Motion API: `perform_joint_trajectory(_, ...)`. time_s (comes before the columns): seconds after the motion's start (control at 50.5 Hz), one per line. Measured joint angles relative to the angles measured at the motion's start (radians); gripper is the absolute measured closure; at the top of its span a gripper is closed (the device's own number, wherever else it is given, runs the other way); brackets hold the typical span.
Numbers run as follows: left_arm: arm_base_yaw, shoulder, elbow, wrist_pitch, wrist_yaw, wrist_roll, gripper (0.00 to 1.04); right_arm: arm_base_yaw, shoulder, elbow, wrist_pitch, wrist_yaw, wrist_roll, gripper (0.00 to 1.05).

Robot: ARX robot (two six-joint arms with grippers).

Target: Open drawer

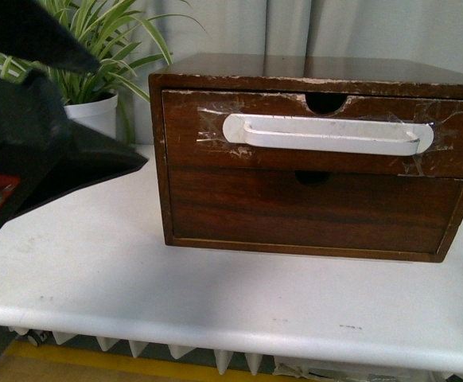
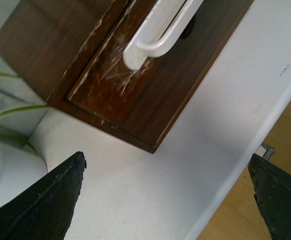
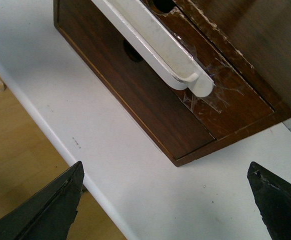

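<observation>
The drawer (image 1: 215, 147) is the upper one of a dark brown wooden chest on the white table. It has a long white handle (image 1: 327, 134) taped on, a half-round notch (image 1: 327, 102) and a chipped top edge, and sits flush and closed. The handle's end shows in the left wrist view (image 2: 155, 37) and the right wrist view (image 3: 160, 47). My left gripper (image 2: 168, 170) is open and empty above the table, off the chest's left front corner. My right gripper (image 3: 168, 175) is open and empty, off the right front corner.
A plain lower drawer (image 1: 311, 208) without a handle sits below. A potted plant (image 1: 88, 56) in a white pot stands left of the chest. My left arm (image 1: 25, 135) fills the left of the front view. The table's front edge (image 1: 231, 338) runs close by.
</observation>
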Motion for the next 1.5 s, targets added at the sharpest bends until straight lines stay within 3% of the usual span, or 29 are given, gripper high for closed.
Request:
perform_joint_trajectory(0.237,-0.094,0.209,0.275,-0.233,0.082,0.098,0.06,0.049,0.145,0.165,-0.13,0.0,-0.156,0.09)
perform_joint_trajectory(0.514,-0.162,0.397,0.502,-0.396,0.07,0.199,0.06,0.11,0.287,0.23,-0.13,0.036,-0.245,0.09)
perform_joint_trajectory(1.504,-0.18,0.64,0.731,-0.502,0.062,0.256,0.06,0.149,0.52,0.322,0.011,0.022,-0.225,0.09)
